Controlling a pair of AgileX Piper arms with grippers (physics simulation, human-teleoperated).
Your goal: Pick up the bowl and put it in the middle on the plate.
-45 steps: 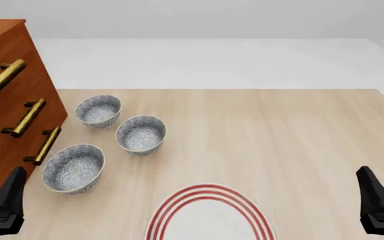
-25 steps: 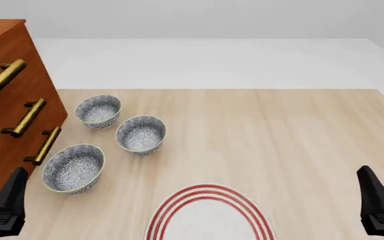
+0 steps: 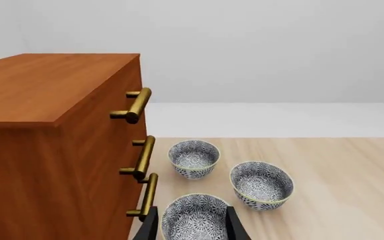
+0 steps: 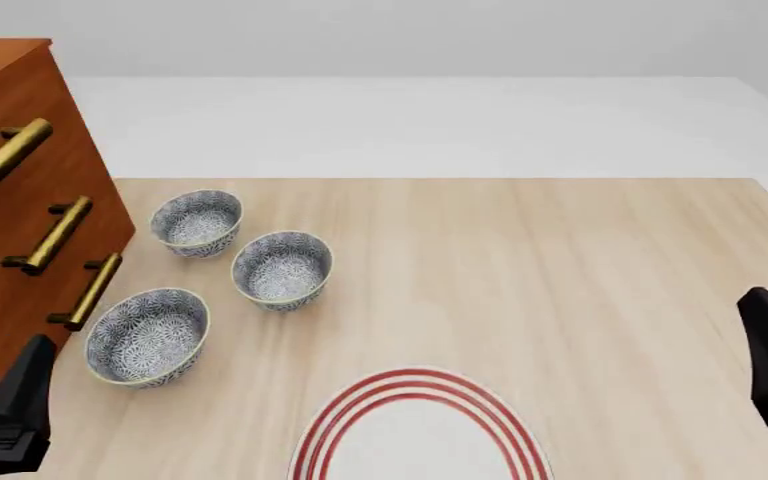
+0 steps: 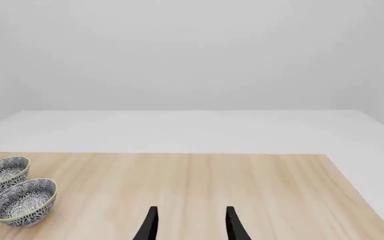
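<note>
I see three bowls on the counter (image 4: 544, 260) beside the cabinet (image 4: 11, 200). The nearest bowl (image 4: 148, 336) sits left of the plate (image 4: 418, 432). Left end effector (image 3: 190, 227) and right end effector (image 5: 189, 224) both spread, holding nothing.

The plate (image 4: 418, 430) runs off the front view's lower edge — only its far arc shows — while the nearest bowl (image 3: 195, 220) is cropped in the left wrist view.
</note>
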